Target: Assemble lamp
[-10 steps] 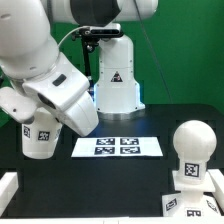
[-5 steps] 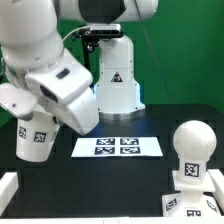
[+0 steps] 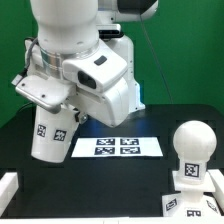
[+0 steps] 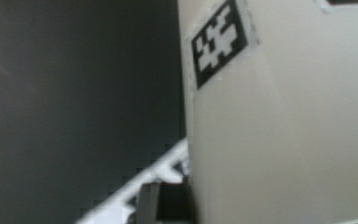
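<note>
A: Item 1, shade (image 3: 50,137): being held at its wall by the shut gripper (image 3: 66,112), seemingly lifted off the bench (image 3: 110,175), at the exterior view's left.

B: Risk being logged: thin wall slipping, shade tilting, bulb (image 3: 193,143) on base (image 3: 193,187) being knocked.

I work in a robotics lab: a green backdrop (image 3: 185,50) hangs behind my black table (image 3: 100,185), where the marker board (image 3: 118,146) lies.
</note>
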`<move>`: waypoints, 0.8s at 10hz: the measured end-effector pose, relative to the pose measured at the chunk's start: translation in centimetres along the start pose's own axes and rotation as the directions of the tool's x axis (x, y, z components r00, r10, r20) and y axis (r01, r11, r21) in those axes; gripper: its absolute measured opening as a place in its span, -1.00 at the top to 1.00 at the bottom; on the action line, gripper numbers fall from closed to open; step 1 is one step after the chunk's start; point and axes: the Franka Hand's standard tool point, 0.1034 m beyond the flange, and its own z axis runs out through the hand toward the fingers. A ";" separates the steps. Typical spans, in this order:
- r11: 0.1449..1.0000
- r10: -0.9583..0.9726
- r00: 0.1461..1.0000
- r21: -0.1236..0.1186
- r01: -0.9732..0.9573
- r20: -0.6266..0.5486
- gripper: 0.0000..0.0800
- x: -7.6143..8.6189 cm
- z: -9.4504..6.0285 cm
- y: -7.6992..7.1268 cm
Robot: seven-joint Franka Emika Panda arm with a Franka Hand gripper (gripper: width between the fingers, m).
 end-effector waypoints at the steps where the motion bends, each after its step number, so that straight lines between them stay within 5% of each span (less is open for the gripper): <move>1: 1.000 -0.008 0.999 0.009 0.008 0.042 0.90 0.5 0.2 -0.3; 8: 1.000 -0.015 0.962 -0.012 0.019 0.274 0.90 1.3 0.6 2.9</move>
